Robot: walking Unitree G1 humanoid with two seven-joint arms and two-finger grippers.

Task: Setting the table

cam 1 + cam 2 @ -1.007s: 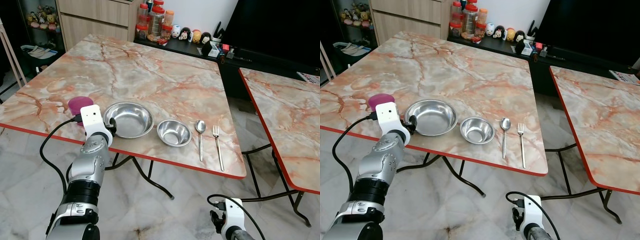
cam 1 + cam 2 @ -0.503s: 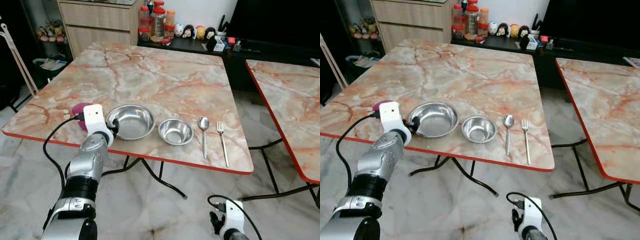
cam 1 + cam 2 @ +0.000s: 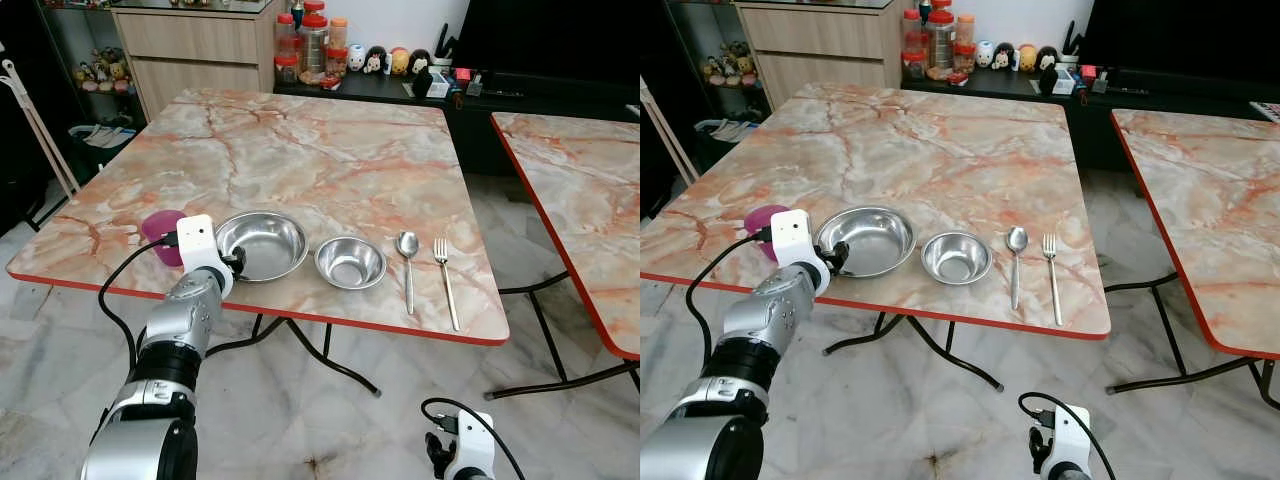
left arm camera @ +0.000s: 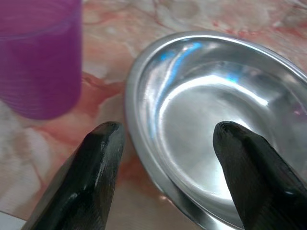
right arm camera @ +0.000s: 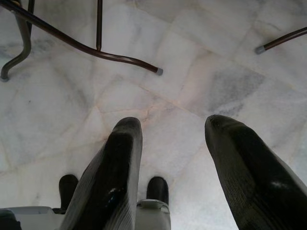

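My left gripper (image 4: 165, 132) has its fingers (image 4: 98, 163) spread apart, straddling the near-left rim of the large steel bowl (image 3: 260, 244): one finger sits outside on the marble, the other over the bowl's hollow, and I can't tell whether either touches the metal. Just off the outer finger, at about 9 o'clock from the bowl, stands the purple cup (image 3: 162, 236), close but apart from it. Moving out toward 3 o'clock along the near edge of the marble table (image 3: 330, 150), I see the small steel bowl (image 3: 350, 262), then the spoon (image 3: 407, 265) and the fork (image 3: 445, 280) lying side by side, handles toward me. At the table's 12 o'clock, jars and little figurines (image 3: 385, 62) crowd a dark shelf (too small to name). My right gripper (image 5: 175, 139) hangs low, fingers parted, over the marble floor (image 5: 201, 43) near a table leg (image 5: 72, 43).
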